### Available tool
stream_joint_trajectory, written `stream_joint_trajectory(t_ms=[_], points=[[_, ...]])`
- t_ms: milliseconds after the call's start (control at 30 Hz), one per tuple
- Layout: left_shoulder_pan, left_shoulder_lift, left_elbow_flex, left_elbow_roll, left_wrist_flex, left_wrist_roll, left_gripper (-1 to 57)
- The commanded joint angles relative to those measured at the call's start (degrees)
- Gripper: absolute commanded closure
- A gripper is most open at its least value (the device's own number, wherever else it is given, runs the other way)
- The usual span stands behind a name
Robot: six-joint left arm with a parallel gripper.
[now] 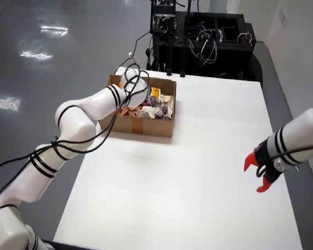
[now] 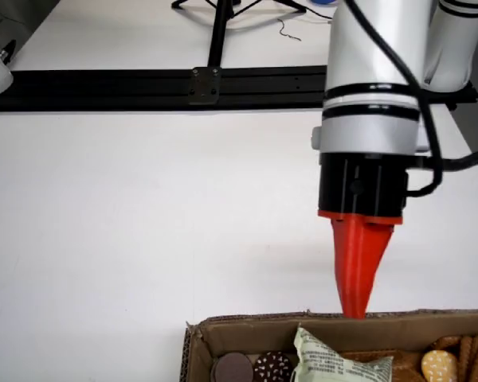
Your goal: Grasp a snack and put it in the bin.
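In the side view my gripper (image 2: 356, 306) points straight down. Its red fingers (image 2: 360, 255) form one wedge with no gap showing and nothing visible between them. The tip sits at rim level of the far wall of the cardboard bin (image 2: 247, 324). Inside the bin lie a pale green snack packet (image 2: 334, 366) and round chocolate biscuits (image 2: 272, 366). In the view from above, the white left arm (image 1: 101, 104) reaches over the cardboard bin (image 1: 151, 126), which holds several snacks (image 1: 157, 108). The arm's own wrist hides the gripper there.
A second white arm with an open red gripper (image 1: 260, 176) hangs still at the table's right side in the view from above. Black equipment and cables (image 1: 203, 36) stand behind the table. A black rail (image 2: 159, 87) crosses the far table edge in the side view.
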Motion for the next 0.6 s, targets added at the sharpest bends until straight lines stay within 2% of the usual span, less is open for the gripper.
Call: stream_joint_trajectory(t_ms=[33, 133, 233, 600], points=[[-1.47, 0.0, -0.82, 0.03, 2.65, -0.23, 42.7], [-2.65, 0.03, -2.15, 0.03, 4.44, -0.25, 49.2], [-3.94, 0.05, -3.73, 0.02, 6.55, -0.21, 52.9], [-9.7, 0.05, -6.54, -0.35, 14.63, -1.11, 56.4]])
